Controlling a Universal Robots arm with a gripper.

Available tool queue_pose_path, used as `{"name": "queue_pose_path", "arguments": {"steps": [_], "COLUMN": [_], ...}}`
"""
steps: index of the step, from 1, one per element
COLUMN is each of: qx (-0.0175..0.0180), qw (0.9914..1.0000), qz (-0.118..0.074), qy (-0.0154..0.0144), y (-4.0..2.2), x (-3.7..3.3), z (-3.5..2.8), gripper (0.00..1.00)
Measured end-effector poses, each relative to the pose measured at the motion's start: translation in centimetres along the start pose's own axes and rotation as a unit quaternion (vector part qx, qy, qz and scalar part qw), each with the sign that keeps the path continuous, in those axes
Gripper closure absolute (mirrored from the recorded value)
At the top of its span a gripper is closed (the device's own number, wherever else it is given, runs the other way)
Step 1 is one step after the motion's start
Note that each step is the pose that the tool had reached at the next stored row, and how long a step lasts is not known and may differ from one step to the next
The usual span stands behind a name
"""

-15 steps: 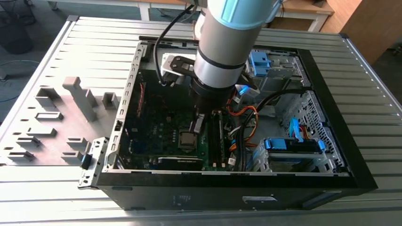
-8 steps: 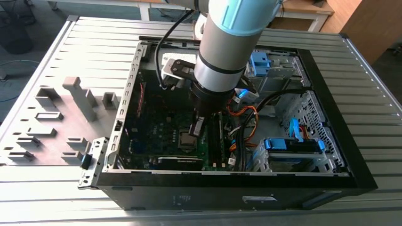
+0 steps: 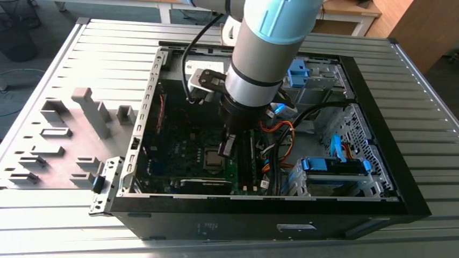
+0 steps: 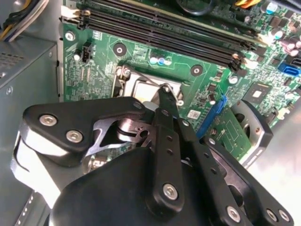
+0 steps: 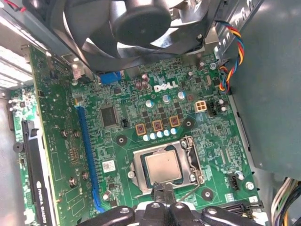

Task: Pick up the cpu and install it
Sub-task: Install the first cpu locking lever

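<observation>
Claw (image 5: pixel 165 192) fingertips pinched together, we see, holding nothing, just beside the cpu (image 5: pixel 162 167) seated in its socket.

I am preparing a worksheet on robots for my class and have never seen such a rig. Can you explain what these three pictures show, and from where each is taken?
A grey and light-blue robot arm reaches down into an open black PC case that lies on a ribbed metal table. The exterior view looks on from off the arm. Both wrist views come from cameras riding on the arm, looking down past its black pincer at the green motherboard. The small square silver-grey cpu already sits in its socket, inside the metal socket frame. The pincer's tips are together at the frame's edge, holding nothing visible.
</observation>
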State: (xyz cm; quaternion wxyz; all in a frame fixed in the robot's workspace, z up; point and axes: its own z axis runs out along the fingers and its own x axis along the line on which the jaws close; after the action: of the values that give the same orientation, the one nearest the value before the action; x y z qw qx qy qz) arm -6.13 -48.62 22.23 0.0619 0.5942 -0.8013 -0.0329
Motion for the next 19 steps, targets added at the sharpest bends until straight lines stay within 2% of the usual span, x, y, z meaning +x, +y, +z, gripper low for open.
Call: {"name": "queue_pose_path", "arguments": {"steps": [4,10,19], "qx": [-0.0024,-0.0027,-0.0029], "qw": [0.99999,0.99999,0.99999], "qz": [0.000,0.000,0.000], "qy": [0.0028,0.0028,0.0020], "y": [-0.14,-0.15,-0.04], "x": [-0.26,-0.29,-0.52], "z": [0.20,0.23,-0.11], "gripper": [0.89,0.89,0.89]}}
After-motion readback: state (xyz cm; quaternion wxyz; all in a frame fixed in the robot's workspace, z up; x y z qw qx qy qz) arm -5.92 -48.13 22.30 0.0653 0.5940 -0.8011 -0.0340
